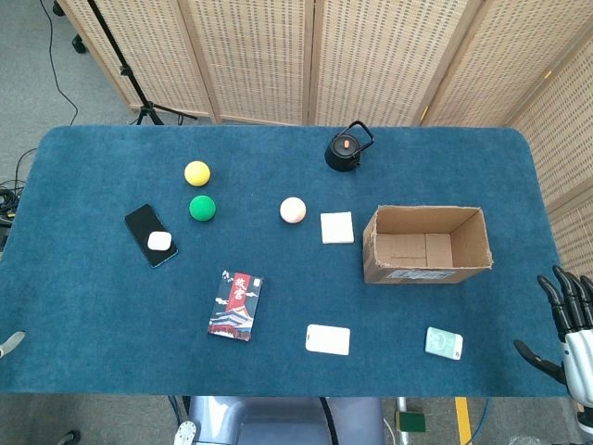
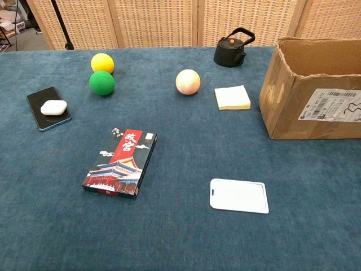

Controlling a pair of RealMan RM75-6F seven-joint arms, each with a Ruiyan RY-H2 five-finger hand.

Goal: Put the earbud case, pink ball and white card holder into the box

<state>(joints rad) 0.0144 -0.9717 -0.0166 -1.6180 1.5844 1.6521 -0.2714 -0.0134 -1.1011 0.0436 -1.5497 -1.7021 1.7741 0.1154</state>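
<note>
Blue cloth table (image 1: pixel 93 306) fills both views. Nearest edge, head view: right hand (image 1: pixel 567 320) at lower right corner of frame, fingers spread apart, holding nothing, off the cloth's right edge. Left hand: only a metal tip (image 1: pixel 11 344) shows at lower left edge, fingers not visible, can't tell state.

Low centre: white card holder (image 1: pixel 328 339) lies flat, w/ a small mint card (image 1: pixel 444 343) to its right, well apart. Printed box (image 1: pixel 236 305) w/ red/dark artwork sits left of centre.

Mid frame: cardboard box (image 1: pixel 468 243) at right, open top, nothing seen inside. Just left of it a notepad (image 1: pixel 337 227), then pink ball (image 1: pixel 293 210) near it, apart. At left, black phone (image 1: pixel 151 235) lies flat w/ white earbud case (image 1: pixel 161 241) resting on top.

Farther: green ball (image 1: pixel 202 208) and yellow ball (image 1: pixel 197 172) close together, upper left. Black kettle (image 1: pixel 348 148) at upper centre, near far edge. Wicker screens (image 1: pixel 371 56) behind the table.
</note>
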